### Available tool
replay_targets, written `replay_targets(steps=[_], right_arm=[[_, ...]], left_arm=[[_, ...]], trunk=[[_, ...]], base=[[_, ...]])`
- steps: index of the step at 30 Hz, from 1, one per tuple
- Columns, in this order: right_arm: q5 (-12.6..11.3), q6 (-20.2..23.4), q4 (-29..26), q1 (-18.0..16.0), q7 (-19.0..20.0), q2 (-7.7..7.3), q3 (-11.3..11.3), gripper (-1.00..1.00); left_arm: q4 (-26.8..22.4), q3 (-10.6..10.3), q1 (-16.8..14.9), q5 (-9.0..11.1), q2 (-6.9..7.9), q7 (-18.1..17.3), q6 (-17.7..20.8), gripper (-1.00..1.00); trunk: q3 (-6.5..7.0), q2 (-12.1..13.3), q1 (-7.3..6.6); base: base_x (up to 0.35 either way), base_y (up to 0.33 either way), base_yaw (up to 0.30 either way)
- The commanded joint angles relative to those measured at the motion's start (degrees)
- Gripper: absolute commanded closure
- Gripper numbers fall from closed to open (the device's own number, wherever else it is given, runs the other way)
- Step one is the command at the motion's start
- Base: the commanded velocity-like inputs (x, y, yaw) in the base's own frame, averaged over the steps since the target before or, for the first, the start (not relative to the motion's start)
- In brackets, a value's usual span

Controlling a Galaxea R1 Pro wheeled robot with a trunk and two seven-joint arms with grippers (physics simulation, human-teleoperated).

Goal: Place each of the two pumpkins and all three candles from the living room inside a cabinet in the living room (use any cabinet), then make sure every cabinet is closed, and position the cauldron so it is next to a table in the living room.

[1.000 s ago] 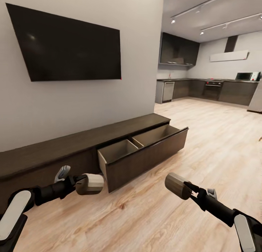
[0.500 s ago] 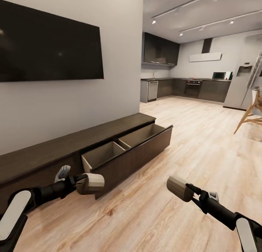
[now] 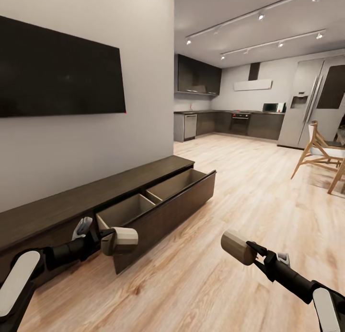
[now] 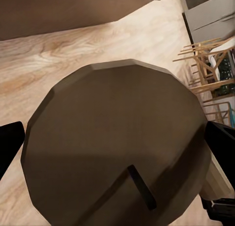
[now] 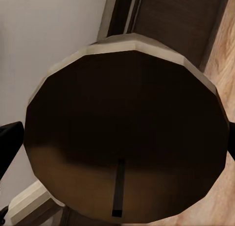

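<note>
Wide pale plank floor (image 3: 249,212), matte woodgrain, running back to a dark kitchen. Flat grey wall (image 3: 72,154) at left, carrying a thin black glossy TV panel (image 3: 57,73). Tall grey slab-fronted fridge (image 3: 311,106) by the right edge; slender angular wooden chair (image 3: 318,152) in front of it.

Along the foot of the wall: the cabinet (image 3: 96,197), long, low, dark-brown, flat-topped, no handles. Drawer (image 3: 158,207) at its far end pulled out over the floor; flat dark front, pale smooth interior split in two compartments by a divider. Nothing seen inside either compartment.

Left arm low at the near left, black links, white shell. Left gripper (image 3: 111,240) clamped on a candle (image 3: 120,241), held just in front of the near corner of the open drawer, above the floor. Candle: short stubby faceted cylinder, pale beige-grey, matte. From the left wrist: its round end face (image 4: 117,142) with a short dark wick, black fingers (image 4: 223,142) at both sides.

Right arm low at the near right. Right gripper (image 3: 254,252) clamped on a second candle (image 3: 235,247), same faceted shape, held over open floor, well apart from the cabinet. From the right wrist: shadowed brown end face (image 5: 127,128), thin dark wick, pale rim.
</note>
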Motion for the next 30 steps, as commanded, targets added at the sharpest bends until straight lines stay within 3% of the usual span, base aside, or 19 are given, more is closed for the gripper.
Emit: replay_targets(steps=[1,24,30], right_arm=[[0.1,0.3,0.0,-0.1,0.2,0.01,-0.1,1.0],[0.2,0.8,-1.6,-0.1,0.4,-0.15,0.0,1.0],[0.1,1.2,-5.9,-0.1,0.5,-1.16,-0.2,1.0]], left_arm=[[0.0,0.0,0.0,0.6,-0.02,0.6,0.2,1.0],[0.0,-0.4,0.0,0.6,-0.03,0.6,0.2,1.0],[0.0,-0.3,0.0,0.6,-0.04,0.6,0.2,1.0]], trunk=[[0.12,0.4,-0.24],[3.56,9.6,-5.29],[4.6,12.0,-6.61]], base=[[0.0,0.0,-0.003],[0.0,0.0,-0.021],[0.0,0.0,0.024]])
